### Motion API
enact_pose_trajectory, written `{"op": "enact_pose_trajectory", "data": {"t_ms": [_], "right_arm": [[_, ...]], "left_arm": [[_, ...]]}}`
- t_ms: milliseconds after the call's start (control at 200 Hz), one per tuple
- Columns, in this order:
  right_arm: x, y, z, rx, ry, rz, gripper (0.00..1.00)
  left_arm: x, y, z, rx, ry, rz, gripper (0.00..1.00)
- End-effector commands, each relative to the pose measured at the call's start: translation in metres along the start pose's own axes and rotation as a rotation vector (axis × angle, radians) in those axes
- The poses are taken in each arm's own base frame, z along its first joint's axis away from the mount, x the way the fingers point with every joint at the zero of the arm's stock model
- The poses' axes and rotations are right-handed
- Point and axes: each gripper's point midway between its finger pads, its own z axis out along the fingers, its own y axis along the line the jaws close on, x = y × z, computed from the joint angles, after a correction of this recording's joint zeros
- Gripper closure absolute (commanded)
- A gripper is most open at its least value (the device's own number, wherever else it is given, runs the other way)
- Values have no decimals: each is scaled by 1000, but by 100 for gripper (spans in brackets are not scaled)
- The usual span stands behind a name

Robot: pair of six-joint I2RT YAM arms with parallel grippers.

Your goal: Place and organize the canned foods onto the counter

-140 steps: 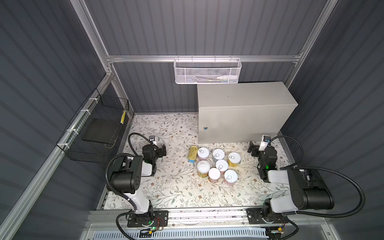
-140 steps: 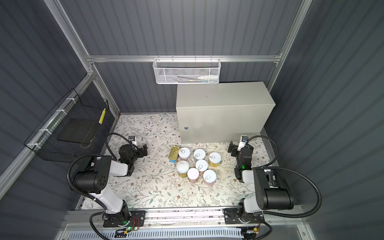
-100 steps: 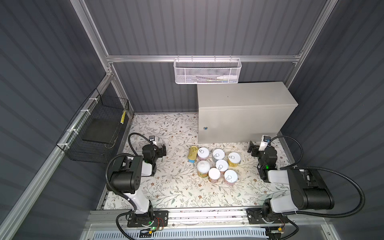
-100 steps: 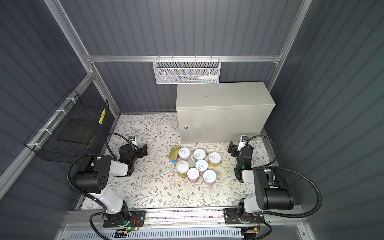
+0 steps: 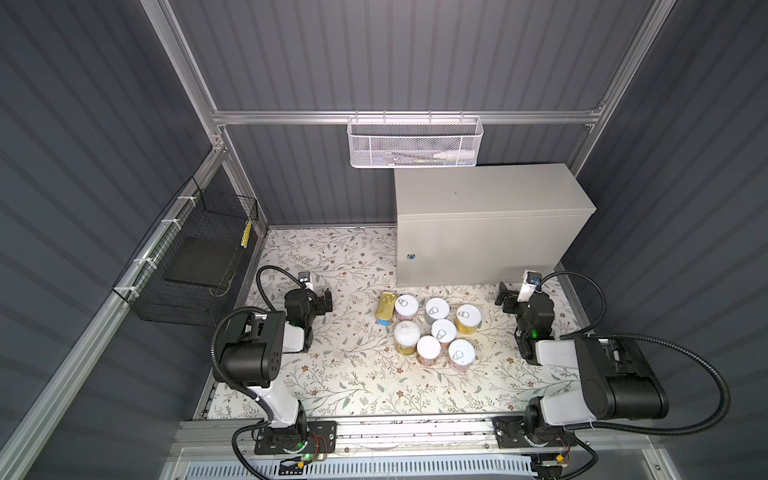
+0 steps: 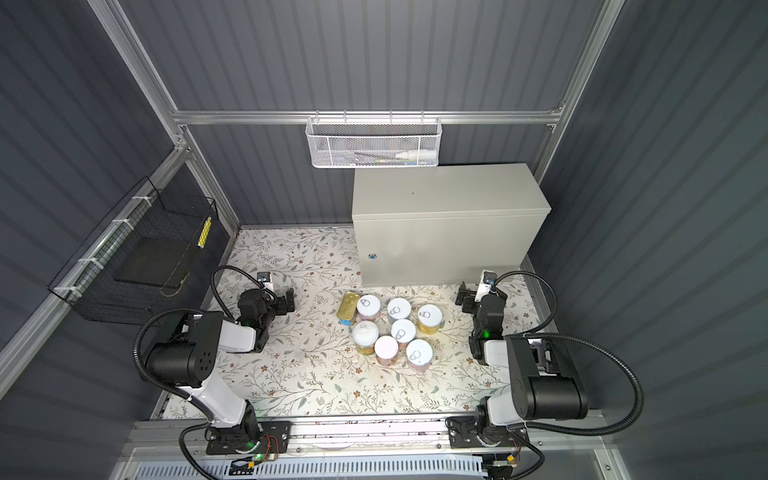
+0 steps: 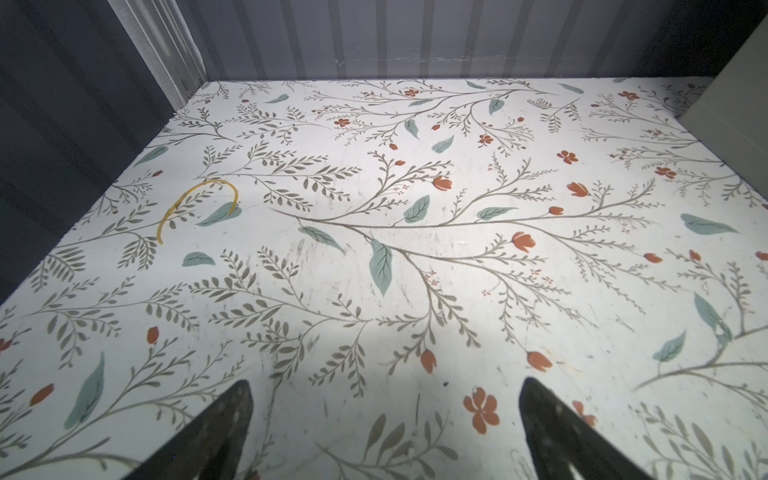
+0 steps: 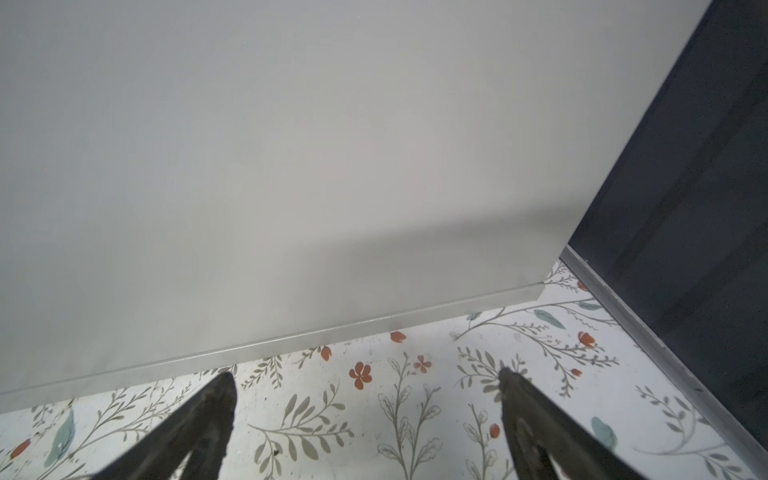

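Light-grey counter [image 5: 478,195] with blue lock [image 5: 411,256], gold tin [image 5: 386,304], white-topped cans [image 5: 432,332], floral white tabletop [image 5: 332,374], black wire basket [image 5: 195,270]

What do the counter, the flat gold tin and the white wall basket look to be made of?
Counter: likely painted sheet metal, matte light grey; crisp folded edges, a folded lip at the base in the right wrist view. Flat gold tin: metal, glossy gold lid with what looks like a pull tab. White basket: probably coated metal mesh, see-through perforated walls.

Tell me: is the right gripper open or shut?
Open. The right gripper has its fingers wide apart in its wrist view, only floral mat between them.
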Motion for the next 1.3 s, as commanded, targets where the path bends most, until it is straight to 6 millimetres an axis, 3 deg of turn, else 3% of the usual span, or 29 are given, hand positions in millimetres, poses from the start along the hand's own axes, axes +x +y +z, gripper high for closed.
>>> {"op": "enact_pose_trajectory", "data": {"t_ms": [0, 730, 911, 1081, 1296], "right_arm": [[-6, 0, 3, -1, -11, 2, 1], [-6, 1, 6, -35, 4, 15, 1], [-13, 4, -2, -49, -20, 6, 1], [-21, 15, -9, -117, -30, -18, 1], [-45, 28, -30, -200, -66, -35, 1]], "left_arm": [[-5, -4, 3, 15, -9, 17, 0], [-7, 2, 3, -30, 0, 11, 0], [-35, 10, -7, -205, 27, 54, 0], [-62, 14, -34, -360, -43, 74, 0], [-98, 10, -61, -358, -35, -62, 0]]}}
